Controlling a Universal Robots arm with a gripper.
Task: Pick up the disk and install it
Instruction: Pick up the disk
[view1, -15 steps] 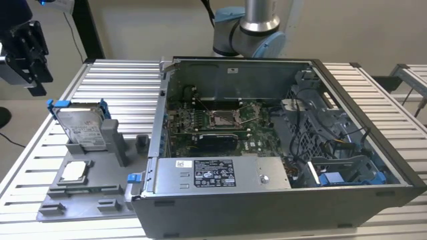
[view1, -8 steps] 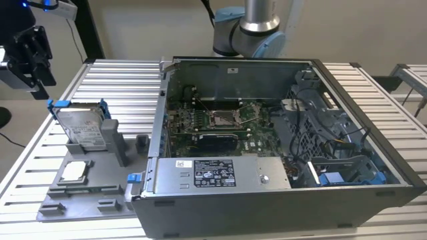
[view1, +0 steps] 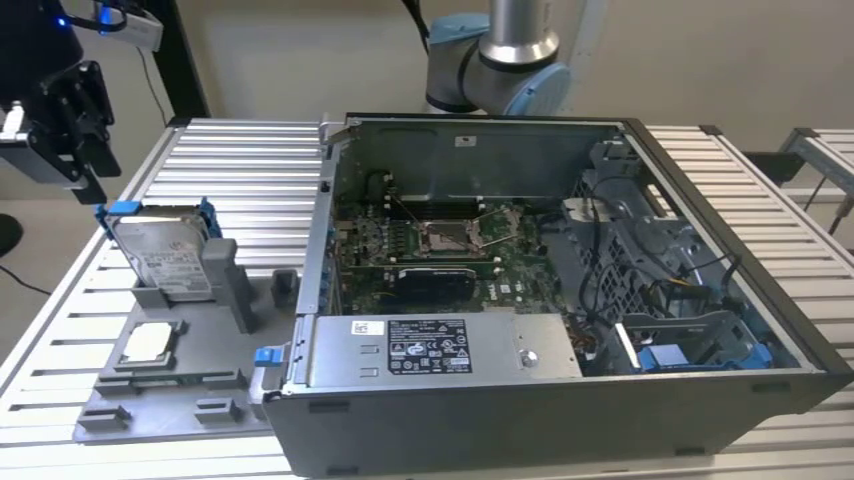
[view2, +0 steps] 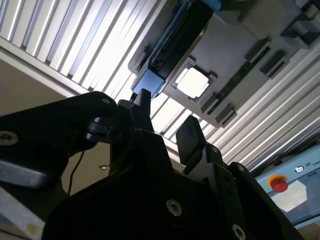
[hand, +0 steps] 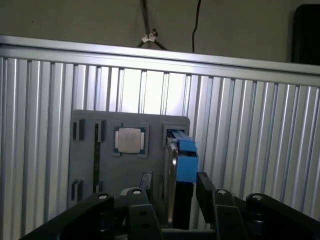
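Gripper (hand: 175, 186) wide open, hanging over the disk (hand: 181, 159) (upright in grey holder (view1: 180, 385)); imo center the 2 fingers across its flat sides.

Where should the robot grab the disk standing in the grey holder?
Probably by its top edge, from straight above, squeezing its two flat faces. The disk stands on edge in the holder, which holds its lower part; the top sticks out free.

The exterior view is elevated and angled down across the ribbed table (view1: 227, 160): computer case (view1: 534, 430) at frame centre and right, grey holder tray (view1: 200, 385) at lower left. The first wrist view looks squarely past the gripper (hand: 174, 176) onto that tray from near; the second wrist view sees it obliquely.
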